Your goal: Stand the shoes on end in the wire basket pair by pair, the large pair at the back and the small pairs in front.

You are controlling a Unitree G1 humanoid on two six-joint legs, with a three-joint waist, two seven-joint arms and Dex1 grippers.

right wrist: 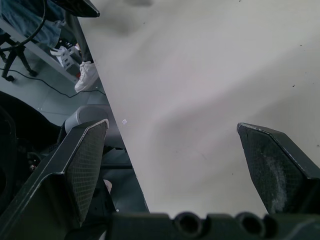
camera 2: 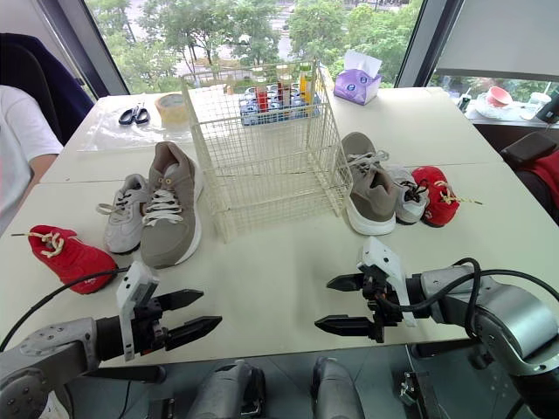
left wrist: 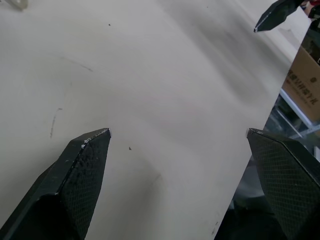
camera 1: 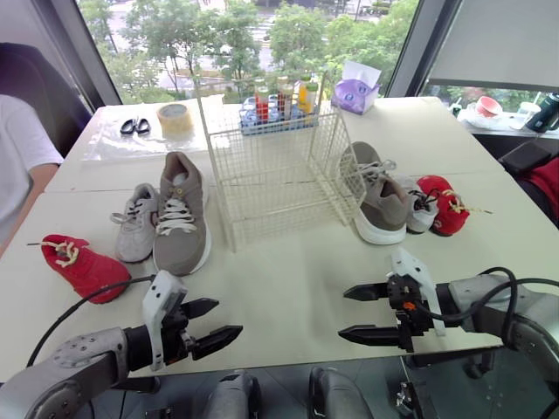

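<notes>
Grey-brown and biggest of the lot, one large shoe (camera 1: 181,214) lies left of the wire basket (camera 1: 279,166) in the left eye view, and the second large shoe (camera 1: 377,194) lies right of it. Each has its long axis running away from the robot. The basket stands empty at mid-table. The left gripper (camera 1: 229,318) hovers with jaws spread, the first large shoe ahead and a little to its left. The right gripper (camera 1: 343,312), jaws spread too, has the second ahead and a little to its right, so each arm is nearer the shoe on its own side.

Right eye view, counted: six shoes, three on each side of the basket. That makes two large, two small grey shoes (camera 2: 127,223) and two small red shoes (camera 2: 434,196).

Left wrist view: the fingers (left wrist: 75,185) stand wide apart over the bare table (left wrist: 165,90), nothing between them.

Right wrist view: the fingers (right wrist: 275,170) are likewise parted above the table's near edge, holding nothing.
</notes>
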